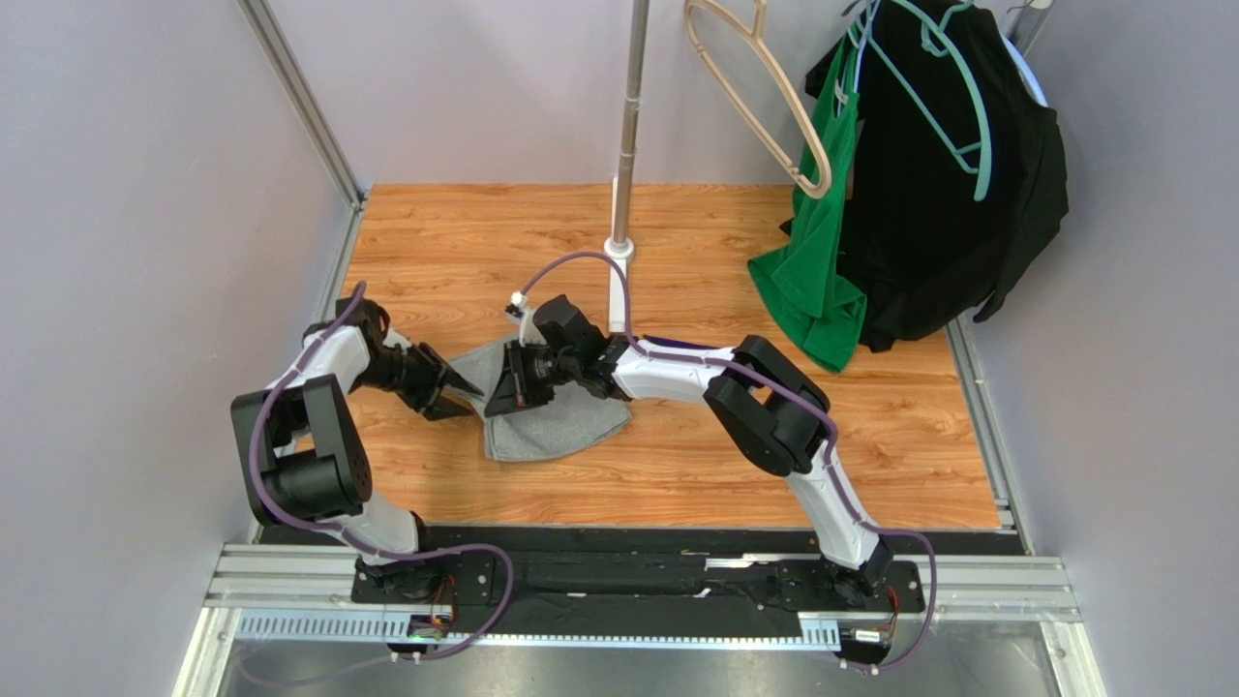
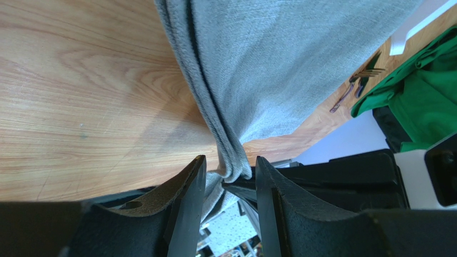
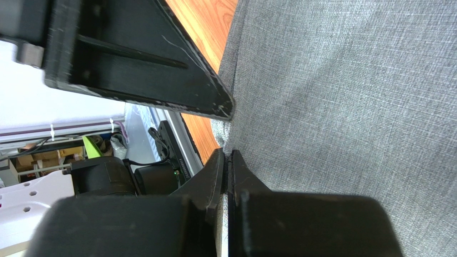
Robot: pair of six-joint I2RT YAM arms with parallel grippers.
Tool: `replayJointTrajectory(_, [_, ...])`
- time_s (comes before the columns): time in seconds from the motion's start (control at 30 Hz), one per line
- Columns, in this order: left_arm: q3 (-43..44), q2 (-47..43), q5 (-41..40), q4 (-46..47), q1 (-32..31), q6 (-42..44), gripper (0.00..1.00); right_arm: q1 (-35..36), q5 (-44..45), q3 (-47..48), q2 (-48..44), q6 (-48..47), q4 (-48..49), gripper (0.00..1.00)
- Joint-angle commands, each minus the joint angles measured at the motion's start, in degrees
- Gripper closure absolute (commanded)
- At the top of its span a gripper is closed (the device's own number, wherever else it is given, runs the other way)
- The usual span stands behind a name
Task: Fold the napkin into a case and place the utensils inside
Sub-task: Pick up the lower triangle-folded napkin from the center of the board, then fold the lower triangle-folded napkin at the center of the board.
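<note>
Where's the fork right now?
In the left wrist view the fork lies on the wooden table at the far right, past the grey napkin and beside the green garment.

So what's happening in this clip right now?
Two robot arms are working a heather-grey cloth napkin on the wooden table. The right gripper is shut on the napkin's edge. The left gripper has its jaws around the folded layers. The slim utensils lie apart, near the green garment.
</note>
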Motion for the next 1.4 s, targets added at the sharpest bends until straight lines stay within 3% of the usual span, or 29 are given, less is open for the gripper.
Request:
replayJointTrajectory(0.0, [-1.07, -0.53, 0.22, 1.74, -0.30, -2.85, 0.52, 0.01, -1.14, -0.88, -3.25, 0.45, 3.97, 1.00])
replayJointTrajectory(0.23, [1.46, 2.35, -0.22, 2.70, -1.09, -3.12, 0.52, 0.10, -2.02, -1.32, -2.81, 0.45, 4.76, 1.00])
replayJointTrajectory(0.33, [4.10, 6.48, 0.66, 2.62, -2.76, -0.75, 0.57, 0.10, -4.13, -0.70, -2.20, 0.63, 5.54, 1.00])
replayJointTrajectory(0.53, [4.03, 8.00, -0.83, 3.41, -3.55, 1.10, 0.81, 0.19, -5.01, 1.05, -1.76, -1.56, 1.53, 0.99])
replayJointTrajectory(0.6, [3.94, 5.11, -4.16, 3.15, -3.55, 1.72, 1.00, -0.34, -2.91, 2.63, -2.28, -4.98, -4.44, 0.83])
replayJointTrajectory(0.63, [4.28, 3.88, -5.66, 2.45, -3.73, 2.68, 1.00, -0.69, -1.60, 2.11, -2.89, -8.39, -10.04, 0.65])
replayJointTrajectory(0.73, [4.99, 0.18, -10.32, 0.34, -4.78, 5.05, 1.00, -3.24, 2.01, 4.98, -3.78, -15.68, -20.14, 0.48])
replayJointTrajectory(0.77, [5.17, -0.26, -11.20, -0.71, -5.13, 5.50, 1.00, -4.37, 0.63, 7.62, -2.82, -17.90, -23.16, 0.48])
replayJointTrajectory(0.83, [5.25, -0.09, -11.03, -1.77, -5.75, 6.11, 1.00, -5.00, -0.35, 12.80, 0.69, -20.54, -28.44, 0.51])
replayJointTrajectory(0.9, [5.25, 0.00, -10.94, -2.13, -6.27, 5.94, 1.00, -5.18, -0.26, 15.10, 4.28, -22.66, -29.51, 0.60])
replayJointTrajectory(0.93, [5.34, -0.18, -11.38, -2.39, -7.32, 5.68, 1.00, -5.35, -0.52, 16.68, 5.35, -22.75, -30.48, 0.85])
replayJointTrajectory(0.97, [5.60, -0.35, -12.52, -2.66, -7.94, 5.50, 1.00, -5.52, -1.75, 18.35, 6.41, -22.75, -30.49, 0.88])
replayJointTrajectory(1.17, [9.90, -0.01, -15.07, -4.77, -13.99, 3.04, 1.00, -5.61, -3.69, 20.39, 11.69, -20.82, -28.30, 0.98])
replayJointTrajectory(1.37, [16.23, 3.86, -18.50, -5.82, -20.51, 0.76, 1.00, -5.88, -2.46, 19.07, 13.27, -18.89, -26.36, 1.00])
